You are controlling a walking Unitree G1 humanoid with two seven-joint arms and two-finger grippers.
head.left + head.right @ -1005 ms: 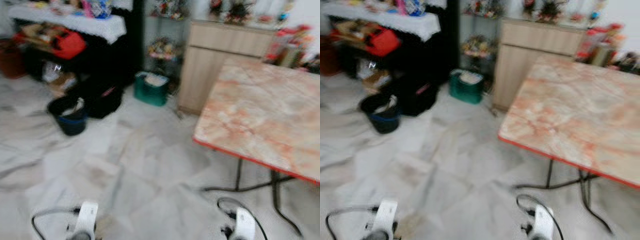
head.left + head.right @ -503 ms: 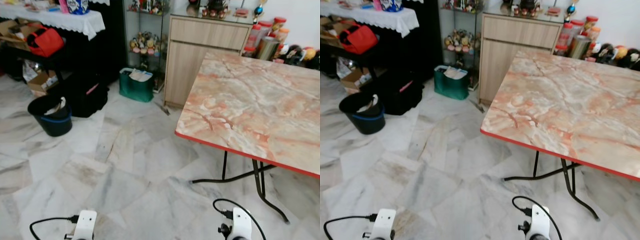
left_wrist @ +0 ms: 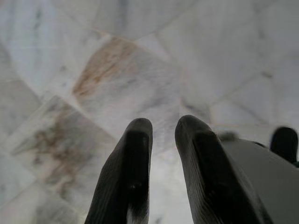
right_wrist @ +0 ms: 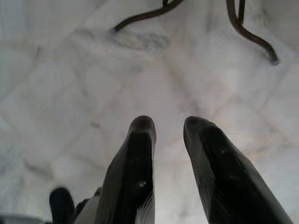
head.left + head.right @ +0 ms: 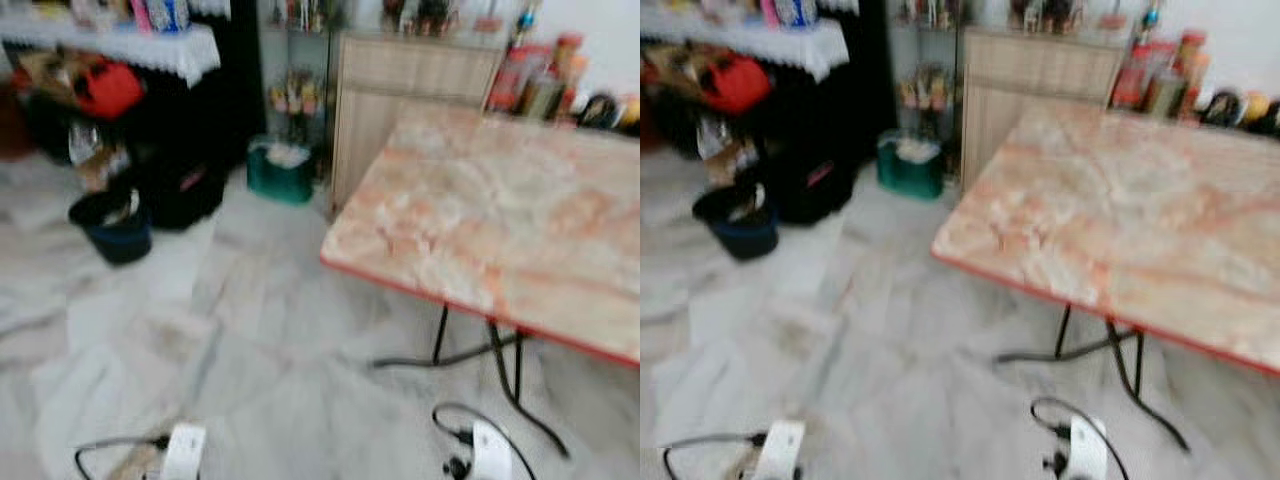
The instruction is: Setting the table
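Marble table (image 5: 500,210) ahead, pincers low, parted.

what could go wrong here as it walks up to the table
The table has thin black folding legs splayed out over the floor; a foot might catch one. Its red edge juts toward the robot, so the right arm might bump it. The head views are blurred, so judging the gap is harder.

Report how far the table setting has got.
Done: nothing visible; the marble table top is bare. In hand: nothing; the left gripper and right gripper hang open over the floor, holding nothing. Left: fetching items and laying every place.
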